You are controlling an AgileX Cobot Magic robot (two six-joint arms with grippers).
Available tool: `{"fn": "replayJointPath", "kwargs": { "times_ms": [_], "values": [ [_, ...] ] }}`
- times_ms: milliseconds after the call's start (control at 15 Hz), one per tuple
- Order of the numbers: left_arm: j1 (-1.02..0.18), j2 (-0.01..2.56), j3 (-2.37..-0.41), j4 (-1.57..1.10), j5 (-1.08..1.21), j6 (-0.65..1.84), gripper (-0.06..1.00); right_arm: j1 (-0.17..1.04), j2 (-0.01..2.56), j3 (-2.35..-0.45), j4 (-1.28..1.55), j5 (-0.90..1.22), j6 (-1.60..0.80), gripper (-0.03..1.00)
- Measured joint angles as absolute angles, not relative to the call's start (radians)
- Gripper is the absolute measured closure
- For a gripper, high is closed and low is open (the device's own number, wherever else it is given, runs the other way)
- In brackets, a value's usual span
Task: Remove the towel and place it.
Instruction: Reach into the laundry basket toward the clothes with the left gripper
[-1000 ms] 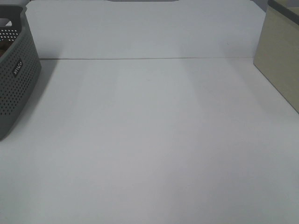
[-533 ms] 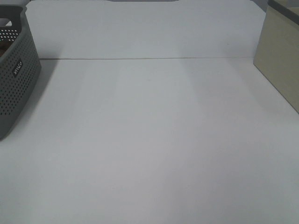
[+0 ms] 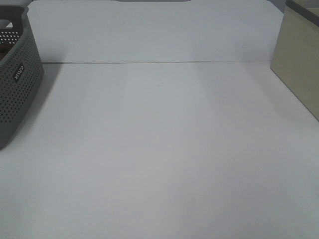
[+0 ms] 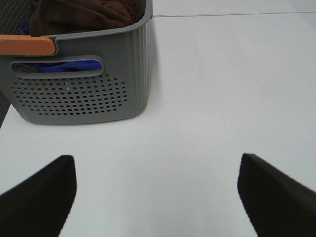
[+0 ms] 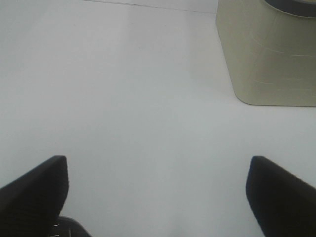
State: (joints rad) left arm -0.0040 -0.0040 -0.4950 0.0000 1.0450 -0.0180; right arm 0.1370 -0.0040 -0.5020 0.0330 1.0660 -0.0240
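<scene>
One towel (image 4: 81, 15) lies in basket (image 4: 74, 101), well beyond spread left tool (image 4: 155, 170).

Shows a white table (image 3: 164, 149) across most of the frame, bare and evenly lit. Takes in a grey basket (image 3: 15, 99) at the left edge, cut off by the frame, with its wall dotted with small holes and its rim rounded. Picks out a small dark label (image 3: 18, 73) with pale lettering, too small to read, on the near wall of that basket. Includes a soft shadow on the table just right of the basket. Catches a beige box (image 3: 299, 64) in the upper right corner, also cut off. Closes at the top with a white back panel (image 3: 149, 35), met along a thin dark seam (image 3: 159, 62).
</scene>
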Motion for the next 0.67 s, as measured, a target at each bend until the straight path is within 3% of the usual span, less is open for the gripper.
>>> {"fn": "replayJointPath", "kwargs": {
  "times_ms": [133,267,667],
  "values": [
    [-0.004,-0.004,-0.495,0.0,1.045,-0.009,0.11,0.137,-0.004,-0.502,0.033,1.066,-0.024,0.04],
    [-0.004,-0.004,-0.495,0.0,1.045,0.007,-0.02,0.137,-0.004,-0.502,0.033,1.066,-0.024,0.04],
    [-0.004,-0.004,-0.495,-0.025,1.045,0.06,-0.04,0.137,-0.004,-0.502,0.033,1.066,-0.024,0.04]
  ]
}}
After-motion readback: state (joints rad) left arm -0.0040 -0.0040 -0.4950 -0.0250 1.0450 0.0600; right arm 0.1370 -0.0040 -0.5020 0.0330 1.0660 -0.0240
